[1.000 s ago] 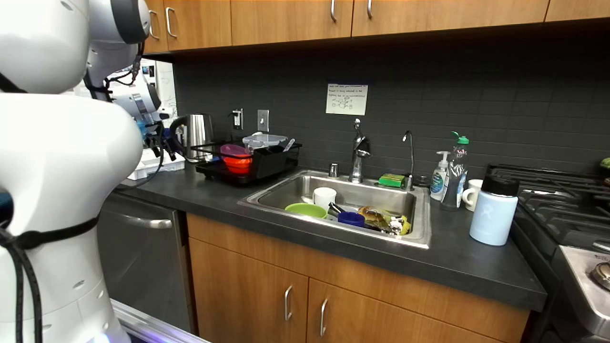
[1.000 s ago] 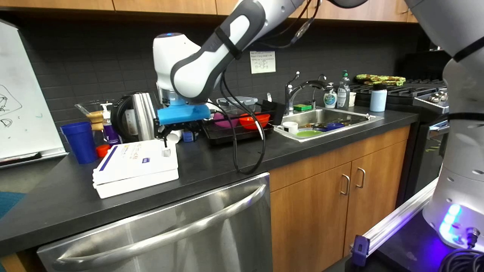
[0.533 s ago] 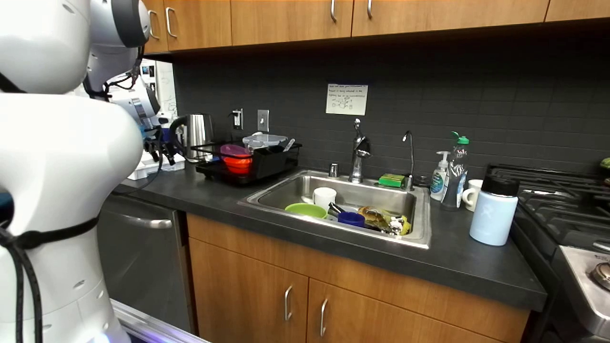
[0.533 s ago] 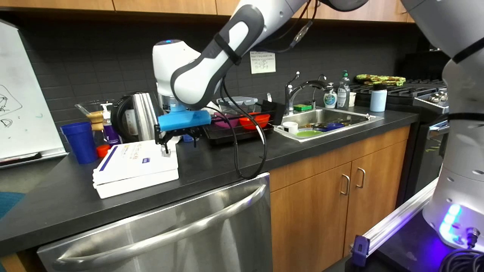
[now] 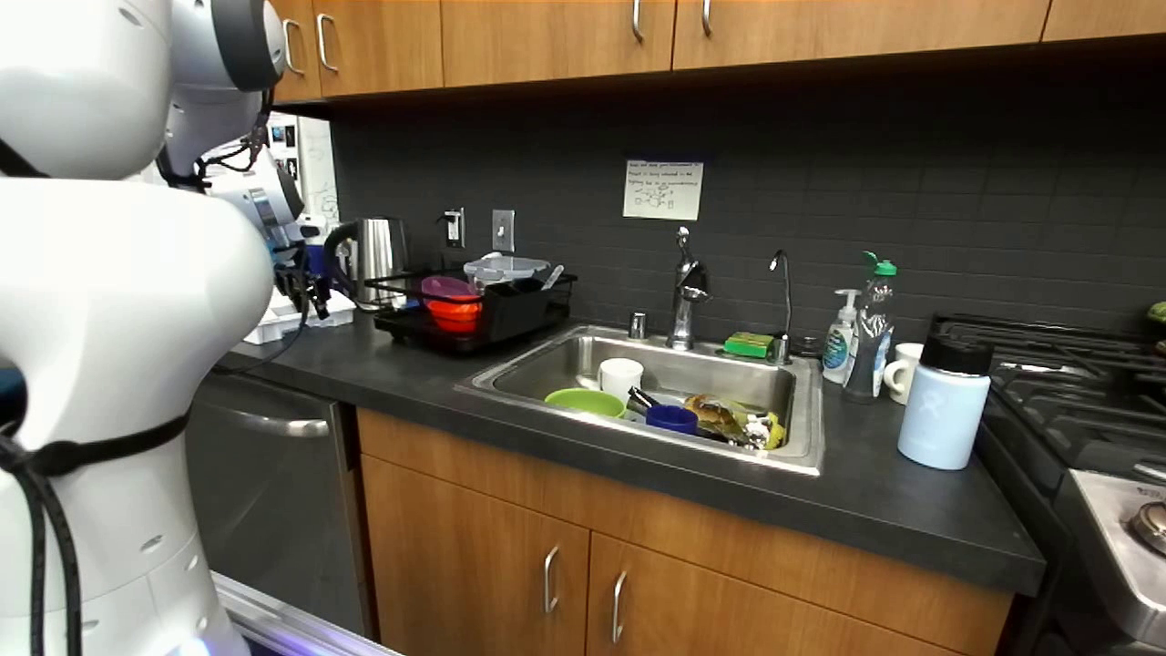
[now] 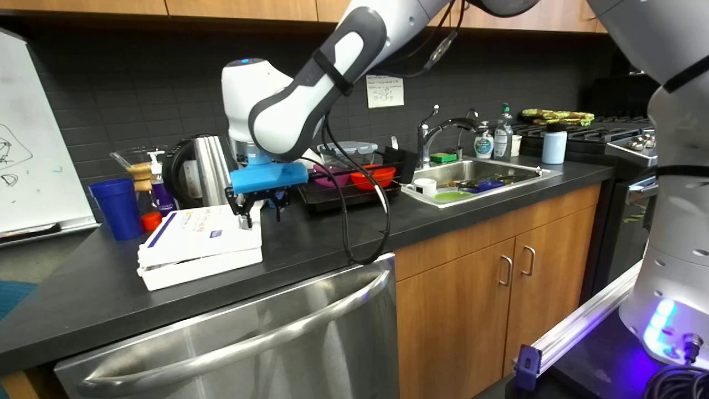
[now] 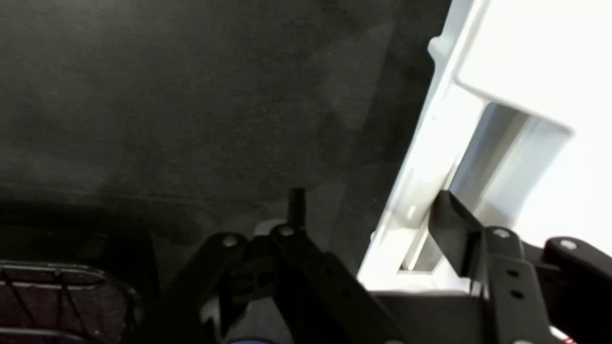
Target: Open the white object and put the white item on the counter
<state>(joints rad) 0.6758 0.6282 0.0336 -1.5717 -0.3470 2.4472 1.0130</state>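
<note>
A flat white case [image 6: 194, 269] with a printed lid lies on the dark counter [image 6: 321, 244]. Its lid [image 6: 194, 230] stands slightly apart from the base at the front left corner. The case shows partly behind the arm in an exterior view [image 5: 337, 313]. My gripper [image 6: 263, 223] is over its right end, fingers down and apart. In the wrist view the gripper [image 7: 368, 205] has its right finger in an opening at the rim of the case [image 7: 535, 48]; the left finger is outside, over the counter [image 7: 215, 105]. No separate white item is identifiable; the case's inside is mostly hidden.
A steel kettle [image 6: 210, 172], a blue cup [image 6: 117, 209] and a red lid [image 6: 150, 220] stand behind the case. A black dish rack [image 6: 327, 202] stands right of the gripper in the exterior views, at the lower left in the wrist view [image 7: 62, 270]. The sink [image 5: 802, 460] holds dishes. A cable loop [image 6: 346, 221] hangs from the arm.
My gripper has moved down onto the case's right end, and its fingers have come somewhat closer together. The lid has shifted slightly, with a small gap now at its front left.
</note>
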